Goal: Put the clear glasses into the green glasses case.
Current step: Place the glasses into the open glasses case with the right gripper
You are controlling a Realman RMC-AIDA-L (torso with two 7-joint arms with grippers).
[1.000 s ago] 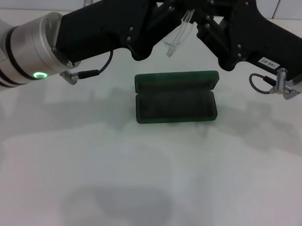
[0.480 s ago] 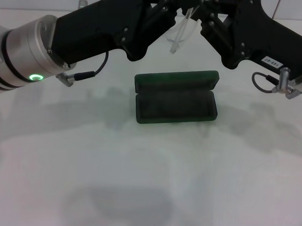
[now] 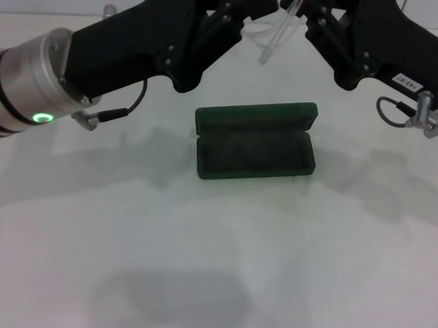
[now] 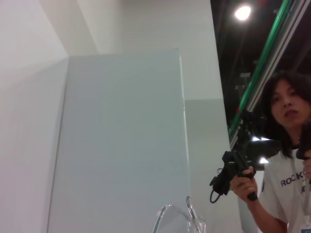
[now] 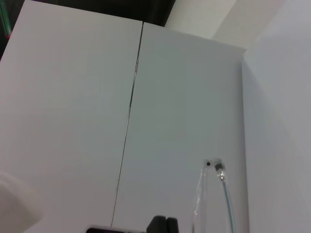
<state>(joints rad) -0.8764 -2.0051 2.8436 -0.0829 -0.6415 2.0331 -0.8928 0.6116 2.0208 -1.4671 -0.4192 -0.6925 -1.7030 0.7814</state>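
Head view: both arms raised over the far edge of the white bench (image 3: 215, 279). Left gripper (image 3: 242, 14) and right gripper (image 3: 318, 13) meeting around the clear glasses (image 3: 275, 38), held aloft between them; cannot tell how tightly either set of fingers closes. Green glasses case (image 3: 254, 152) lying open mid-bench, lid tipped back, directly below.

Left wrist view: a curved lens edge (image 4: 180, 219) against the wall, a person at right.

Right wrist view: one thin clear arm with hinge (image 5: 214, 194).

Likely risk: uneven release, letting the frame swing and miss the felt hollow.
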